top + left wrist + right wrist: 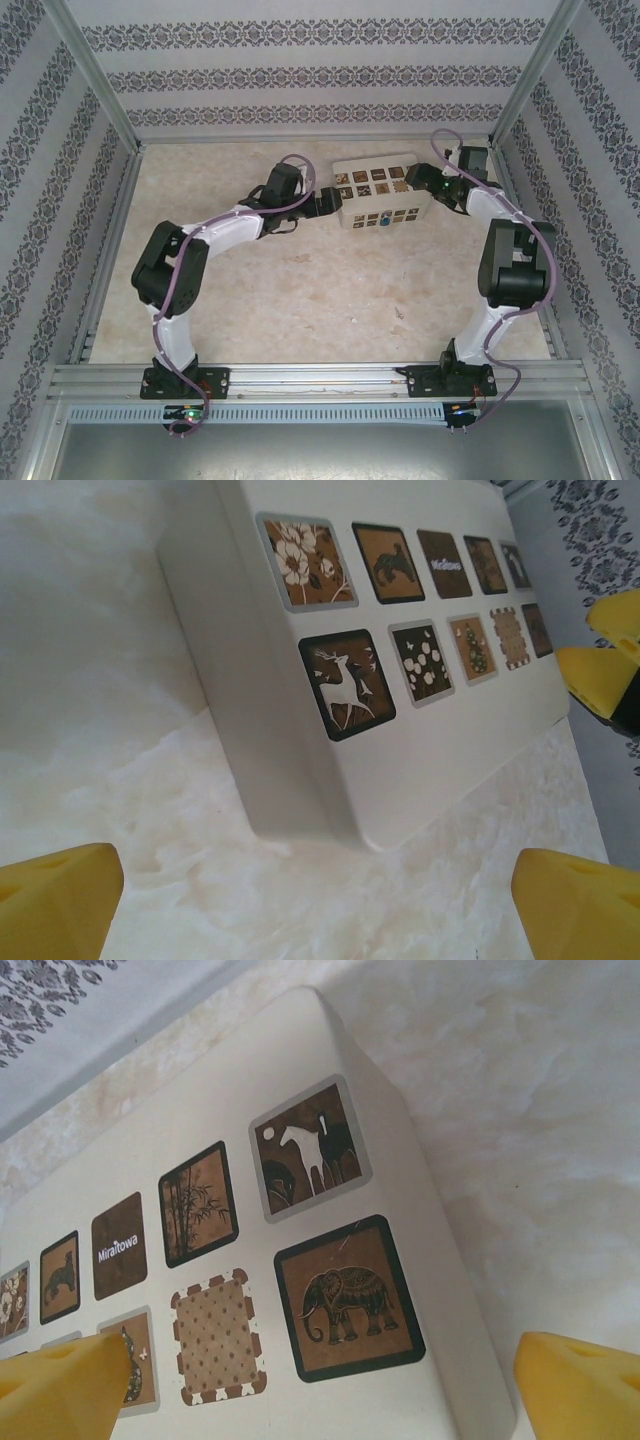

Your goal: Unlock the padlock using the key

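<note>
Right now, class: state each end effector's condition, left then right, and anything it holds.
Left yellow-fingered end effector: open, holding nothing.
Right yellow-fingered end effector: open, holding nothing.

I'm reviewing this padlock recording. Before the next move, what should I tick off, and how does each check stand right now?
1. Left end effector open and empty: ok.
2. Right end effector open and empty: ok.
3. Padlock located: cannot tell; the blue speck on the white box's front is too small to identify.
4. Key located: cannot tell.
5. White box lying flat on the table: ok.
</note>
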Controlling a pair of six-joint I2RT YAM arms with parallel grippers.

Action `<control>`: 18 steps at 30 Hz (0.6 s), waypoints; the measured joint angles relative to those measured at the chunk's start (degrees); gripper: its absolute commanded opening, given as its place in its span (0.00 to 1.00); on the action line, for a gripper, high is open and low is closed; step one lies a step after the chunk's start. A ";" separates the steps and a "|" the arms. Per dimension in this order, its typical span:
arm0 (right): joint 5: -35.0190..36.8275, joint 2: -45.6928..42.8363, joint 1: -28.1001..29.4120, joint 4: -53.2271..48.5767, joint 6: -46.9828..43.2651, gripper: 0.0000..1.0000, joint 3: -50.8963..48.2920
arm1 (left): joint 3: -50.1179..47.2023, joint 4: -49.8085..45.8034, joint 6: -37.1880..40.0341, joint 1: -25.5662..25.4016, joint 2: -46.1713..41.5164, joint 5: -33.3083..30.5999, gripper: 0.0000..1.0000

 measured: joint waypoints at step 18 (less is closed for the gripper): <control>-5.57 2.56 1.99 -3.19 -1.99 0.98 1.62 | 13.73 -0.42 -3.72 -2.16 13.07 4.33 1.00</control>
